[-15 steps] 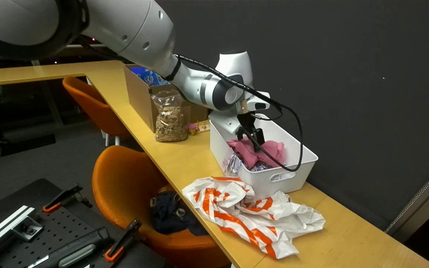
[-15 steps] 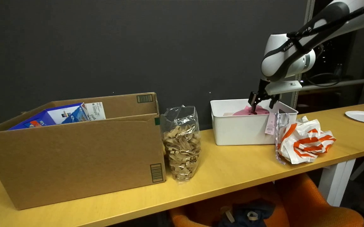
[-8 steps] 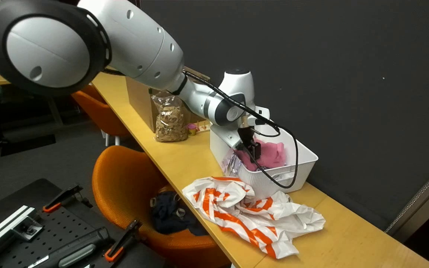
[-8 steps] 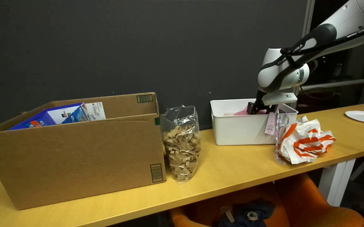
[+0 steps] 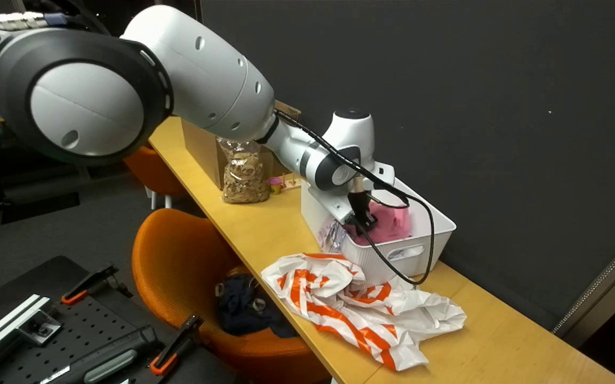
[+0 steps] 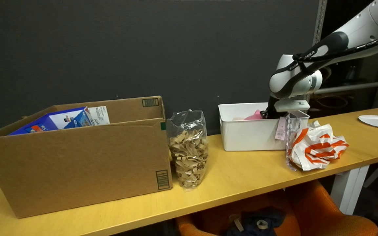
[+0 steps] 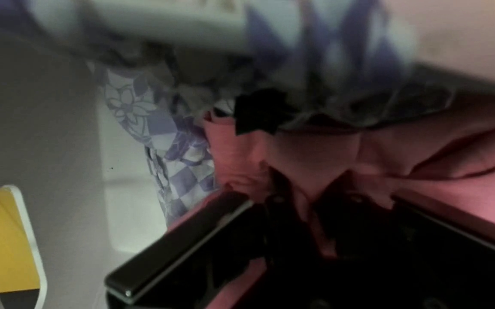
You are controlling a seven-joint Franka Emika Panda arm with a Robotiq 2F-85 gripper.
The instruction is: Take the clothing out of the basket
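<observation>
The white basket point(image 5: 374, 265) stands on the table, with the pink garment point(image 5: 394, 223) bunched inside it. Down in the basket, my gripper point(image 7: 311, 199) has its fingers drawn together with a fold of pink fabric pinched between them; the dark fingertips are partly lost in shadow. A purple-and-white patterned garment point(image 7: 187, 182) lies beside the pink one and hangs over the basket wall in both exterior views. A bit of pale tan fabric point(image 6: 239, 118) peeks above the rim in an exterior view. The lower part of the pile is hidden.
A crumpled white bag with orange stripes point(image 5: 355, 314) lies against the basket's end. A clear bag of tan pieces point(image 6: 190, 154) and a large cardboard box point(image 6: 87, 167) stand farther along the table. An orange chair point(image 5: 179, 250) sits at the table edge, and a dark wall backs it.
The arm has come down into the basket, and the gripper has gone from wide open to closed in on the pink fabric. The basket and striped bag have stayed put.
</observation>
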